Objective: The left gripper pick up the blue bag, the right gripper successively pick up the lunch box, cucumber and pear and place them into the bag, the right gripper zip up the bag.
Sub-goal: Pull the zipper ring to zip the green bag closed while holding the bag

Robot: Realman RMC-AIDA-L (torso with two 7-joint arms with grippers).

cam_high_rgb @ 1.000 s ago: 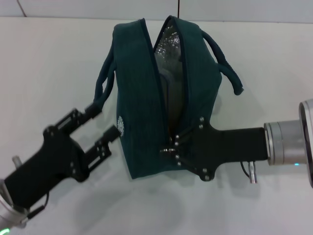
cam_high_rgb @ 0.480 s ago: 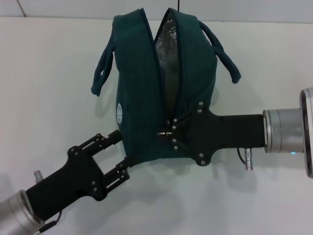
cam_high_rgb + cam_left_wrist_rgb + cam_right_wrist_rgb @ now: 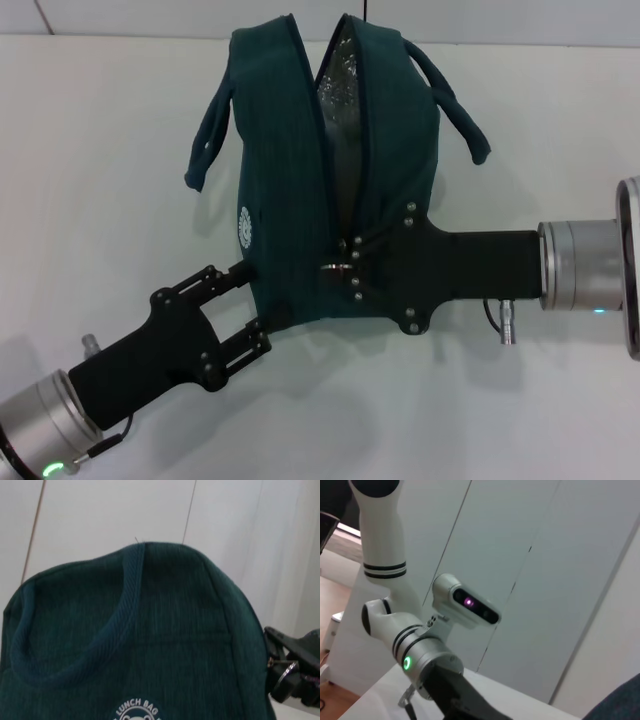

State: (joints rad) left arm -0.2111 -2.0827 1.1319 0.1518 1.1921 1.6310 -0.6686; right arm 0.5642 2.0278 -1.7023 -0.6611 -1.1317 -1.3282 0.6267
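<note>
The bag [image 3: 285, 190] stands upright on the white table [image 3: 90, 150], toward its far edge and about midway between the side edges, its long zipper running from the far end toward the near edge. The far part of the zipper gapes in a narrow wedge, with silvery lining showing inside; the near part looks closed up to the metal ring pull [image 3: 332, 268]. One handle [image 3: 208, 135] hangs off the bag's left side and the other [image 3: 450, 100] off its right side, both loose in the air. A small white round logo [image 3: 243, 226] sits on the left panel; in the left wrist view it reads "LUNCH BAG" [image 3: 137, 711]. The right gripper [image 3: 352, 266] reaches in from the table's right edge, its fingertips clenched at the ring pull on the near end of the zipper, the black body lying over the bag's near right corner. The left gripper [image 3: 240, 307] comes up from the near left corner of the table, its fingers spread and released, the upper fingertip just at the bag's near left edge, the lower one over the bag's near left corner; neither finger grips the fabric.
</note>
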